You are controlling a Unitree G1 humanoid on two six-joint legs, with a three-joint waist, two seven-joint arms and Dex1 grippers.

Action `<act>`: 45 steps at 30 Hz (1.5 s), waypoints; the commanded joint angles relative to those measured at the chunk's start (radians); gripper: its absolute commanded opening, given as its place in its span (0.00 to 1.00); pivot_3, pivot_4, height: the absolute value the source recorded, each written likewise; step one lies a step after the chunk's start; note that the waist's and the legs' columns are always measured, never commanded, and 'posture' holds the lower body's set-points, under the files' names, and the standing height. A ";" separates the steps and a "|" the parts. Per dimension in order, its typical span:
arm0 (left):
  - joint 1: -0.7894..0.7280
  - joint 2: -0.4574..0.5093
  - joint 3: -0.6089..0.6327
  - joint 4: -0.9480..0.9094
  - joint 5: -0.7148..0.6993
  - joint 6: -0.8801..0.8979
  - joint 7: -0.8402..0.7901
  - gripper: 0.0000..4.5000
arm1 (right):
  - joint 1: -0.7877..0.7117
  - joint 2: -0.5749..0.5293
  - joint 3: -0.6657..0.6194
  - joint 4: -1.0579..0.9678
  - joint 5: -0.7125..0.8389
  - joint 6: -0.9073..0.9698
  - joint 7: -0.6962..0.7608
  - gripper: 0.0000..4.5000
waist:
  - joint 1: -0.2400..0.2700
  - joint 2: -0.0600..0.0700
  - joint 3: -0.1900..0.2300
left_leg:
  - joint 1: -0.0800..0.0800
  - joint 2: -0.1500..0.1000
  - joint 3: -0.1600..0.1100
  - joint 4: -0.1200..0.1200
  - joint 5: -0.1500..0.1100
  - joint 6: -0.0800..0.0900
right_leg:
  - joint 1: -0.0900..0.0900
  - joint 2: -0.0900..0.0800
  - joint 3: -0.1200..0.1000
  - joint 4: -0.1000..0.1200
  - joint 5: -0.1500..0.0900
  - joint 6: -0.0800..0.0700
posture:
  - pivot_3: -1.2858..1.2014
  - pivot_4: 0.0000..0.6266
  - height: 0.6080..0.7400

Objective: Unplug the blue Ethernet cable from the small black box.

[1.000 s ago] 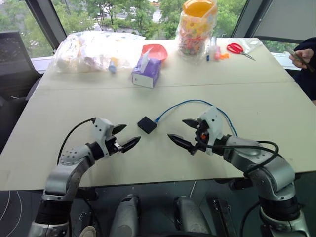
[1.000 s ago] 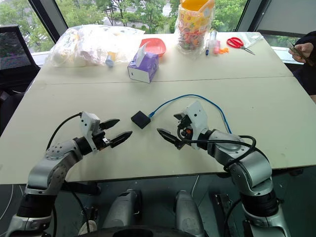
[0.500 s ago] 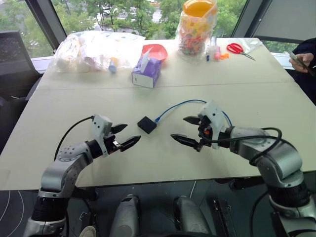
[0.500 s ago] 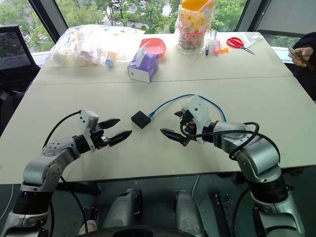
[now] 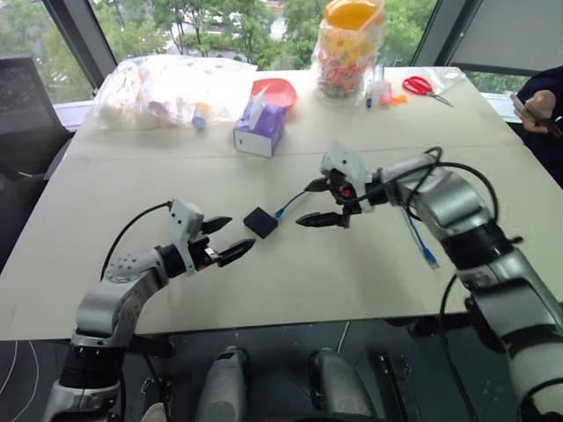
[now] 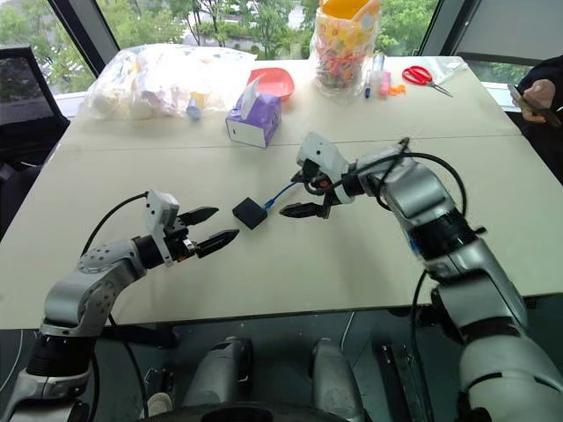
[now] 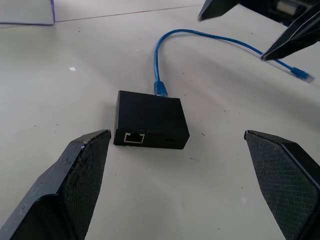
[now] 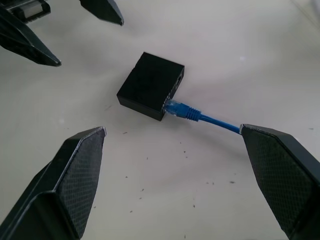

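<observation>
The small black box [image 5: 261,222] lies flat; the blue Ethernet cable [image 5: 288,205] leaves its far-right side, plugged. Left gripper [image 5: 225,239] and right gripper [image 5: 314,203] gape wide, empty.

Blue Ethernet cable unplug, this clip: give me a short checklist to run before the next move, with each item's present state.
1. Blue Ethernet cable seated in the small black box: ok, plugged in.
2. Right gripper open and facing the plug: ok, jaws apart, nothing held.
3. Right gripper around the cable: not ok, one finger lies over it, no grip yet.
4. Left gripper open near the box: ok, jaws apart, box between them in the left wrist view but untouched.
5. Box braced against the pull: not ok, it lies loose on the table.
6. Plug's latch tab pressed: cannot tell.
</observation>
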 commanded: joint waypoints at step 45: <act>0.212 -0.021 0.133 -0.244 -0.042 0.004 0.194 1.00 | -0.384 0.420 0.049 0.923 -0.673 -0.861 -0.041 0.00 | -0.028 0.001 0.001 | 0.005 0.000 -0.001 0.000 0.001 -0.003 | -0.002 0.000 0.000 0.013 -0.001 0.001 | 0.52 0.24 0.96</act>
